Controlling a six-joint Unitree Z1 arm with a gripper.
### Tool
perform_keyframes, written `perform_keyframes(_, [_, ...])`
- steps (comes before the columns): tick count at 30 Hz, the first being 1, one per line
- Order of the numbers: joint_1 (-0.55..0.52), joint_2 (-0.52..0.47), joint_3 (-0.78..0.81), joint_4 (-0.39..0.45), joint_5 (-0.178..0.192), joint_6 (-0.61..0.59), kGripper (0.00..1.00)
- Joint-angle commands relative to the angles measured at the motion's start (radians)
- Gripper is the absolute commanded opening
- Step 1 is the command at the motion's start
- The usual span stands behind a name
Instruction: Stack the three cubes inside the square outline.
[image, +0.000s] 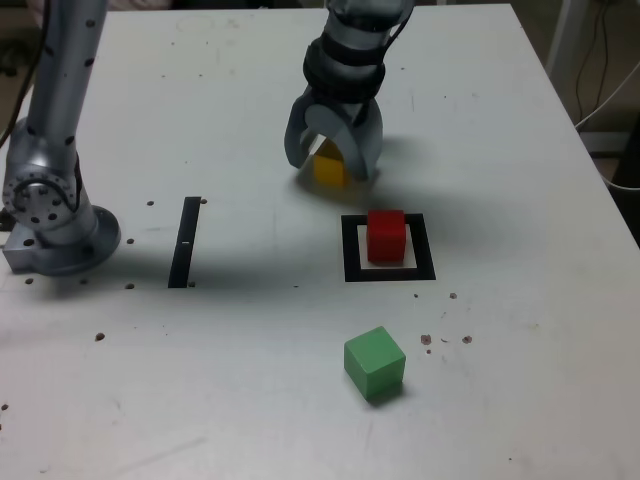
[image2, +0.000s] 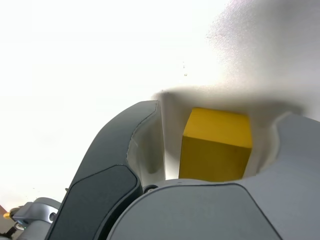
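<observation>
The yellow cube (image: 329, 168) rests on the white table behind the square outline (image: 351, 262). My gripper (image: 333, 174) is lowered over it and stands open, one jaw on each side of the cube. In the wrist view the yellow cube (image2: 216, 145) sits between the dark jaws with a small gap on both sides, and my gripper (image2: 215, 155) is not closed on it. The red cube (image: 386, 235) stands inside the black square outline, on its white centre. Nearer the front edge, the green cube (image: 375, 363) lies alone on the table.
A narrow black strip (image: 184, 242) lies flat at the exterior view's left of the outline. The arm's grey base (image: 50, 215) sits at the far left. Small dark specks dot the table (image: 520, 150). Cables hang past the right edge.
</observation>
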Motion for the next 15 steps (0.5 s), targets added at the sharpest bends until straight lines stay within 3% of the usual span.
perform_keyframes(1, [0.004, 0.002, 0.002, 0.000, -0.005, 0.001, 0.41])
perform_keyframes(6, [0.008, -0.001, 0.004, 0.005, -0.021, 0.001, 0.37])
perform_keyframes(12, [0.008, -0.007, 0.000, -0.004, -0.025, 0.001, 0.20])
perform_keyframes(15, [0.008, -0.011, 0.004, -0.006, -0.030, 0.001, 0.17])
